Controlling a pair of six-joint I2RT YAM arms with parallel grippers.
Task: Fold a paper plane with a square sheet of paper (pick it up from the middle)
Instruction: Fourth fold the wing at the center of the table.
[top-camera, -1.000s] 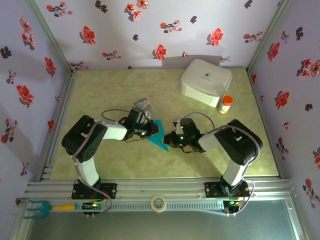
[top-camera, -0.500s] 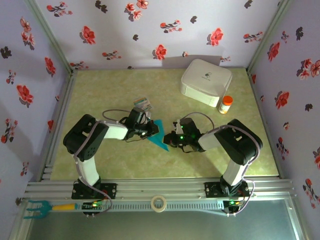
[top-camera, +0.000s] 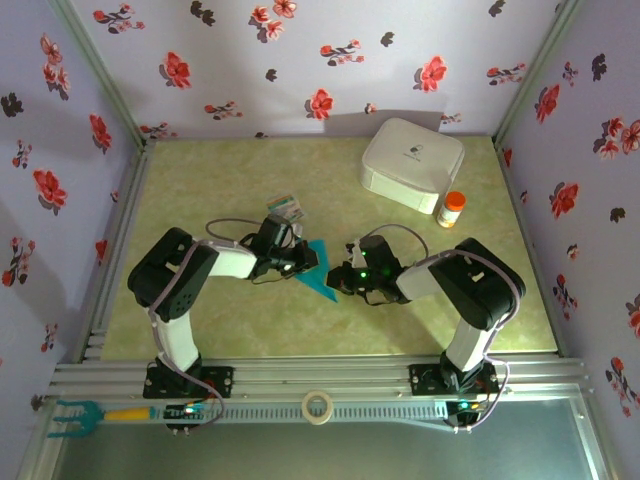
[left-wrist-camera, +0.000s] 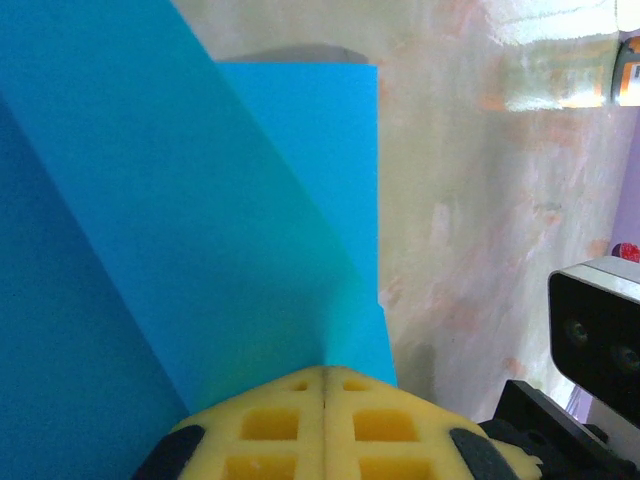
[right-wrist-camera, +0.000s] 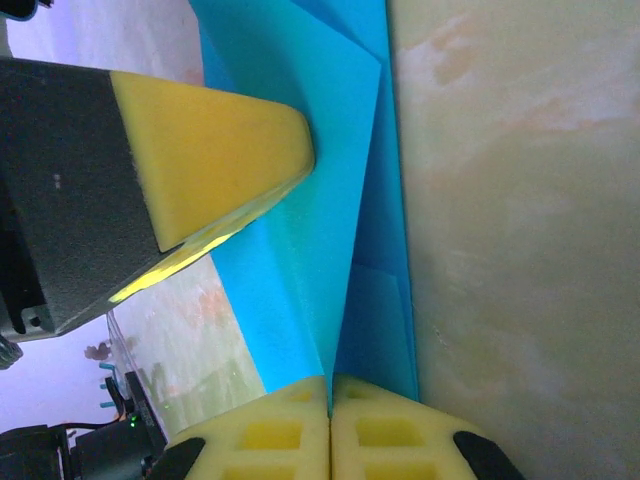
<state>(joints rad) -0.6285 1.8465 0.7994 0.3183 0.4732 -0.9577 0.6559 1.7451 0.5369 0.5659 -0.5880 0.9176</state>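
The square sheet of paper (top-camera: 318, 268), bright turquoise, is creased into a narrow pointed shape and sits between both grippers at mid-table. My left gripper (top-camera: 298, 262) is shut on its left side. In the left wrist view the yellow pads (left-wrist-camera: 290, 420) meet on a fold of the paper (left-wrist-camera: 200, 200). My right gripper (top-camera: 338, 281) is shut on the opposite side, its pads (right-wrist-camera: 390, 430) pinched on a raised crease of the paper (right-wrist-camera: 320, 200). One of the left gripper's yellow fingers (right-wrist-camera: 210, 140) presses the sheet from the upper left of the right wrist view.
A white rounded box (top-camera: 413, 164) and an orange bottle (top-camera: 452, 209) stand at the back right. A small printed card (top-camera: 285, 208) lies just behind the left gripper. A tape roll (top-camera: 318, 407) and a yellow-handled tool (top-camera: 70, 415) rest on the front rail.
The left arm's elbow has crept slightly to the right. The paper and both grippers stay where they were.
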